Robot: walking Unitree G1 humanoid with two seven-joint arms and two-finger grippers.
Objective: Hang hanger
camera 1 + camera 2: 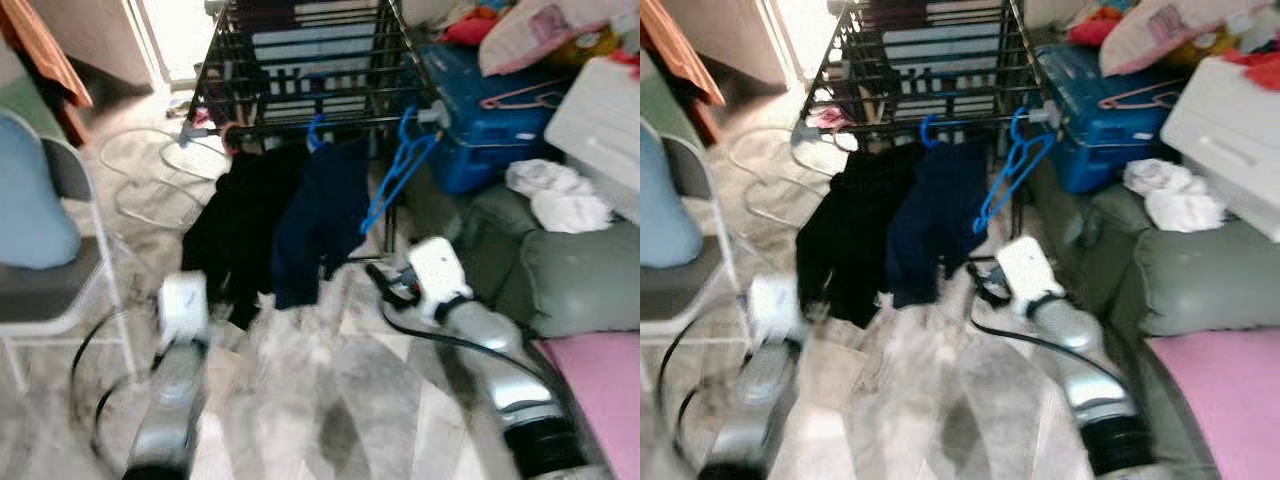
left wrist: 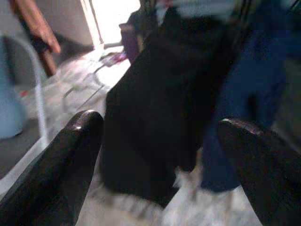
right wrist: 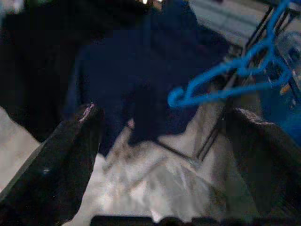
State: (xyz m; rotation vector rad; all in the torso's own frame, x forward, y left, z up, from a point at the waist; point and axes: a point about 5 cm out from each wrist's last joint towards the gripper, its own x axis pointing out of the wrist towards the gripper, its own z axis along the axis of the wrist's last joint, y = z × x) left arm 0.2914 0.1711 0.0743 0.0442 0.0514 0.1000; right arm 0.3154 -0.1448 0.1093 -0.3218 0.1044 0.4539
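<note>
- I'm looking down at a pale marbled floor in a cluttered room, with a black wire drying rack ahead and a grey folding chair off to my left.
- To my right sit a blue storage box, a white bundle of cloth on grey-green cushions, and a pink hanger lying on the box.
- The blue hanger hangs by its hook from the rack's front rail near the right corner; it is empty, thin and plastic, and its long axis slants down and toward my left, so it sits tilted rather than level.
- Just beside it on the same rail hang a navy garment on another blue hook, and a black garment further left.
- My right gripper is low before the rack, below the hanger and apart from it, jaws spread wide with nothing between them.
- My left gripper faces the black garment, jaws likewise wide apart and holding nothing.
- The head views are blurred.
</note>
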